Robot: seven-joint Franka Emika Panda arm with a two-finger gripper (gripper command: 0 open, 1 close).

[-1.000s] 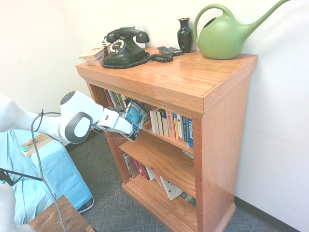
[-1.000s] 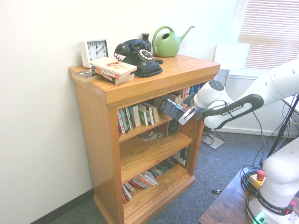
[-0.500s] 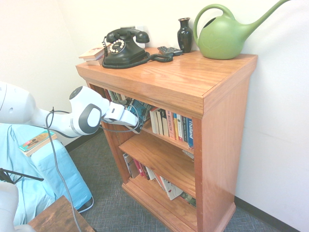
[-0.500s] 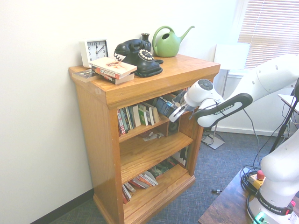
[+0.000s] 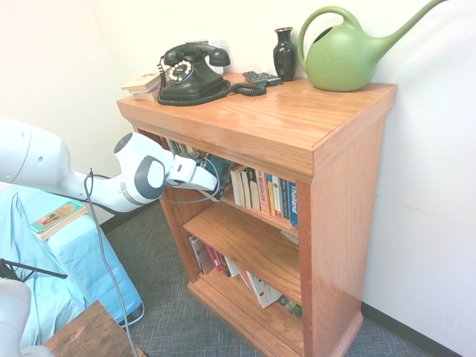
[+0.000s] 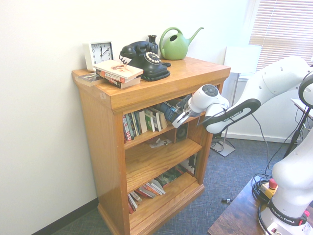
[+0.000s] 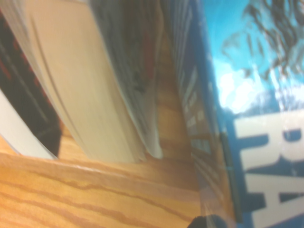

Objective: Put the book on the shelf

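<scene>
The book [image 5: 222, 168], blue-teal with white title letters, is tilted in the opening of the bookcase, over the shelf [image 5: 256, 213]. It sits in the gap between two groups of upright paperbacks. My gripper [image 5: 213, 181] is shut on the book's outer end, just in front of the board's edge. From the other side, the book [image 6: 168, 111] leans toward the paperbacks on its left, with the gripper [image 6: 177, 117] beside it above the shelf [image 6: 146, 137]. The wrist view shows the blue cover [image 7: 251, 95] close beside a neighbouring book's cream pages [image 7: 80, 85], with the wooden board [image 7: 95, 190] under them.
A row of upright paperbacks [image 5: 268, 195] fills the right part of the board. On the bookcase's flat top stand a black telephone [image 5: 192, 73], a dark vase [image 5: 284, 53], a green watering can [image 5: 346, 48], a clock [image 6: 99, 53] and stacked pale books [image 6: 119, 73]. The middle board [image 5: 253, 249] holds a few things at its back.
The arm has pushed forward and carried the book from in front of the bookcase into the opening above the upper board. The grip has stayed shut.
</scene>
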